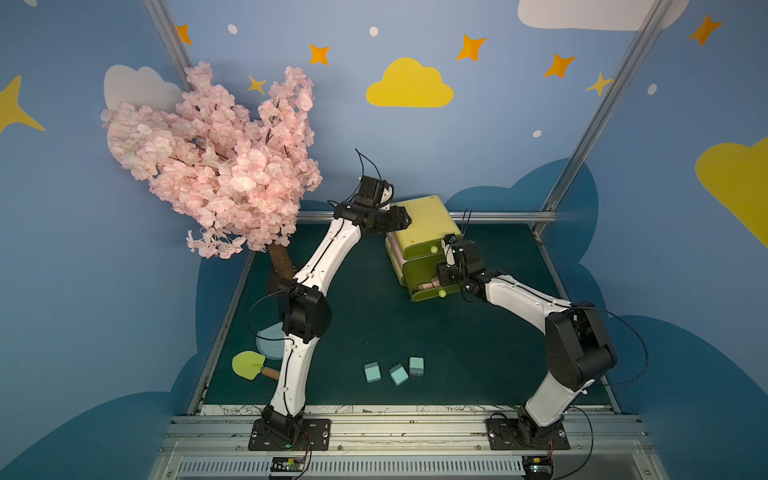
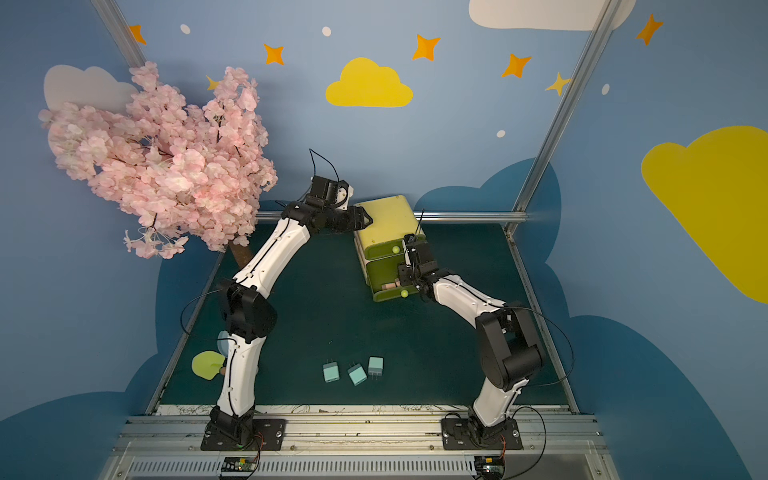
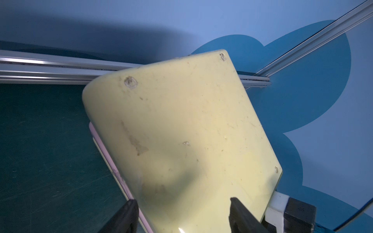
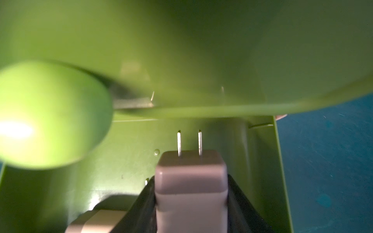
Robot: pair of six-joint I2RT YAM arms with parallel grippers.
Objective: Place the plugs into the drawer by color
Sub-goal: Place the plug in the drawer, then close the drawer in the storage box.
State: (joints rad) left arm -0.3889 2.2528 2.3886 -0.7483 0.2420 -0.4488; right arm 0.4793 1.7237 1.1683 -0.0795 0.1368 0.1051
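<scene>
1. Right pincer [image 4: 190, 182] clamped a pink plug [image 4: 190, 173], prongs forward, inside the cabinet's pulled-out lowest drawer [image 4: 125, 171], beside another pink plug [image 4: 94, 222], evidently sorting by colour.
2. Left pincer [image 3: 184, 209] stood parted and empty over the cabinet top [image 3: 181, 121], probably steadying it.
3. Three blue plugs [image 1: 395, 372] lay on the desk [image 1: 478, 353].

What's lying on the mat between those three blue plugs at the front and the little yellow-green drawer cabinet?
Nothing: both top views show only bare dark green mat between the blue plugs and the drawer cabinet.
</scene>
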